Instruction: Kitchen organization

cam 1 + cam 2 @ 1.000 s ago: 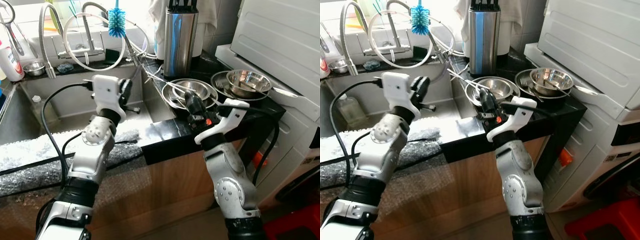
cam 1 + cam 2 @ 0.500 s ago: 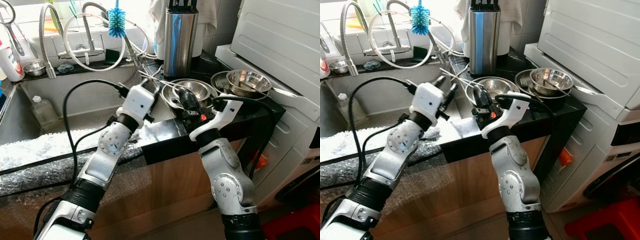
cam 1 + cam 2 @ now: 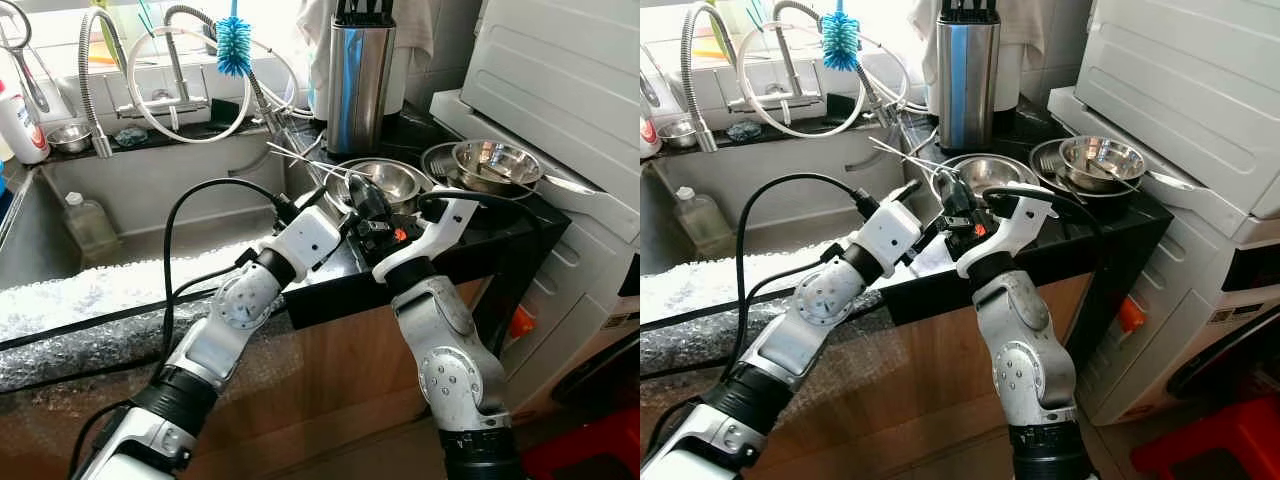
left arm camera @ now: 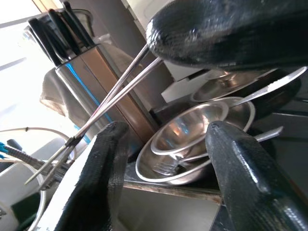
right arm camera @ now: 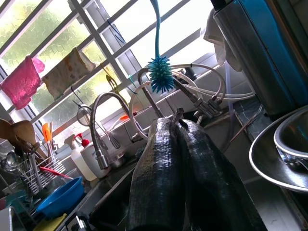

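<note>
Task looks early — nested steel bowls (image 3: 385,180) with a fork sit on the black counter (image 3: 520,225), a second bowl stack (image 3: 495,163) at their 3 o'clock, unsorted. Right gripper (image 3: 362,197) pinches metal chopsticks (image 3: 300,157), fingers pressed together, sticks angling toward 10 o'clock over the sink (image 3: 150,215). Left gripper (image 3: 342,215) — fingers spread — reaches in just beside it, forearm stretched across the sink edge. Probable handover; knife block (image 3: 360,70) at 12 o'clock.
</note>
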Robot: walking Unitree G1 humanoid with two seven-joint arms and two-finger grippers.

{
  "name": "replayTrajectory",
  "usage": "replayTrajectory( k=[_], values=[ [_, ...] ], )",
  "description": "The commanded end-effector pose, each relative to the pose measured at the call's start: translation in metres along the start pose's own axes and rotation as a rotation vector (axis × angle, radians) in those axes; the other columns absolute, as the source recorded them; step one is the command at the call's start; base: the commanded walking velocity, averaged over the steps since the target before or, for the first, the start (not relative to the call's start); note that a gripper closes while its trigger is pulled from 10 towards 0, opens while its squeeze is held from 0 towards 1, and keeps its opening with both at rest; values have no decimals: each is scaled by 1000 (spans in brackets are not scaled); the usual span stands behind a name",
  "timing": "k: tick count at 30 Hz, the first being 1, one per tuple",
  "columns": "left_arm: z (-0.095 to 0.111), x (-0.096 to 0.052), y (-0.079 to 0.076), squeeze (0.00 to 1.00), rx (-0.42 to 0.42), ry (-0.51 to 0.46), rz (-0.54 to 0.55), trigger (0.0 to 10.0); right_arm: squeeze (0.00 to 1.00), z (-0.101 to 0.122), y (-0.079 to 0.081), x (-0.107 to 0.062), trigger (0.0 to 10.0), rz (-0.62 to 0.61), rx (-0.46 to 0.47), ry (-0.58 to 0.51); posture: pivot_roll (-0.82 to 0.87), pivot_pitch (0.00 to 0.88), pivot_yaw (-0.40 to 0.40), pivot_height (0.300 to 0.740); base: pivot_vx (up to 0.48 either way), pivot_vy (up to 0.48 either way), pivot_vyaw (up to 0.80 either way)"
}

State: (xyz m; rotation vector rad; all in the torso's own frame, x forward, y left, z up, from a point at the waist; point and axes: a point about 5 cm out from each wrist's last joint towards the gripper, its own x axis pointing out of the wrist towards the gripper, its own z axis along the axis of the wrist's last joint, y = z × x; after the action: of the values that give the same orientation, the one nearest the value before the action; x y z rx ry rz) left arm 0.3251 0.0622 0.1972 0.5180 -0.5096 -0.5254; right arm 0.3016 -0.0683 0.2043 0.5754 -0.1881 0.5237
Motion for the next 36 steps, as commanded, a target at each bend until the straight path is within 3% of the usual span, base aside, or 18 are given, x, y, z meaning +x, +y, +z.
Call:
replayTrajectory(
  k=[1,15,20,36],
  values=[
    [-5,4,7,0,50,46,59,10000,0,6,10,2,10000,32,1,-22,-115,0,15,740,0,0,0],
    [-21,3,17,0,124,169,125,10000,0,7,10,2,10000,23,6,-31,-117,0,13,740,0,0,0],
    [-22,4,31,0,130,200,260,10000,0,5,13,2,10000,29,25,-21,-119,0,11,740,0,0,0],
    [-7,11,22,0,57,93,238,10000,0,-3,25,2,10000,95,91,30,-117,0,11,740,0,0,0]
  ],
)
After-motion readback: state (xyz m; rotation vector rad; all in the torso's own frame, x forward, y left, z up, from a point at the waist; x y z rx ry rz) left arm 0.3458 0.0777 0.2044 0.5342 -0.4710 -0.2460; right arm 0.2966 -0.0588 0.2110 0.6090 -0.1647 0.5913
